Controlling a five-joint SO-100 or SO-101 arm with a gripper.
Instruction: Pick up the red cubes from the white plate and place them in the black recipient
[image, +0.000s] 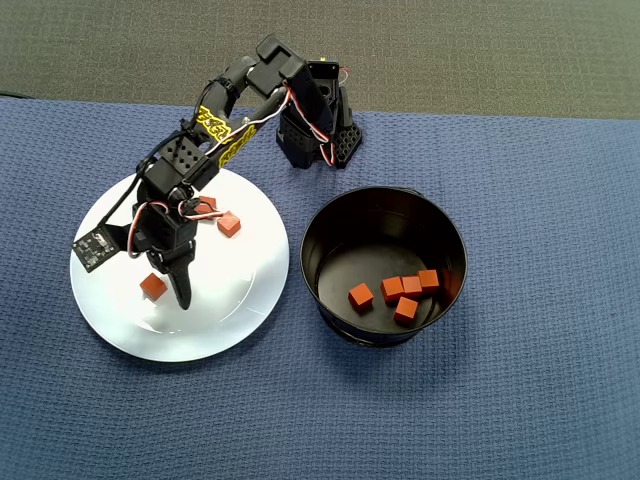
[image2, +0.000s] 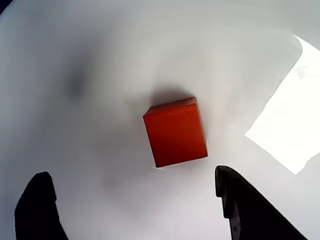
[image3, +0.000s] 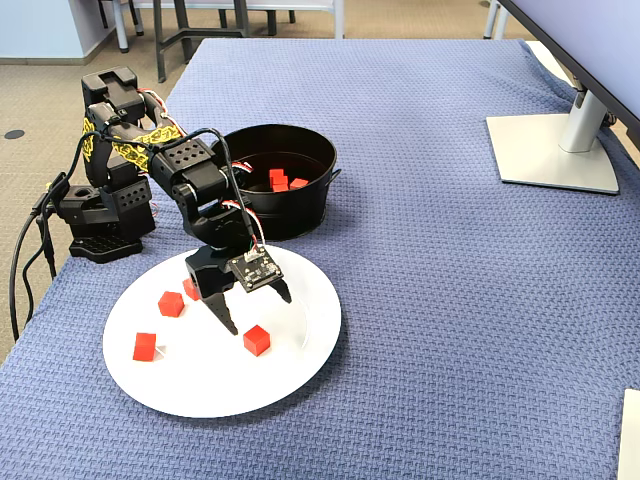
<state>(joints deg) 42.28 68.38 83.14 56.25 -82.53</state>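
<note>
A black, two-fingered claw (image3: 255, 313) on a black robot arm (image: 215, 130) hangs over a large, round, glossy white plate (image: 105, 320) that lies on the counter's blue woven cloth (image3: 450, 300). In the wrist view the two dark fingertips (image2: 37, 210) stand spread wide at the bottom corners, pinching nothing, with a small matte orange-red cube (image2: 176, 132) lying on the white surface between and just ahead of them, touching neither. In the fixed view that cube (image3: 256, 340) sits just beside the tip of the claw's long finger.

Three more orange-red cubes rest on the plate in the fixed view: one (image3: 145, 346) near the left rim, one (image3: 171, 304) further in, and one (image3: 190, 289) partly hidden behind the claw. From overhead the arm covers part of the plate, so only three plate cubes can be made out there, one of them (image: 229, 224) near the plate's upper right.

The round black container with tall straight walls (image: 455, 240) stands just beside the plate, on its right in the overhead view. The two rims are very close; whether they touch is hard to tell. Five orange-red cubes lie on its shiny dark floor, one (image: 361, 296) slightly apart from a cluster of four (image: 410, 290).

A grey monitor stand (image3: 555, 150) sits well apart on the cloth.
</note>
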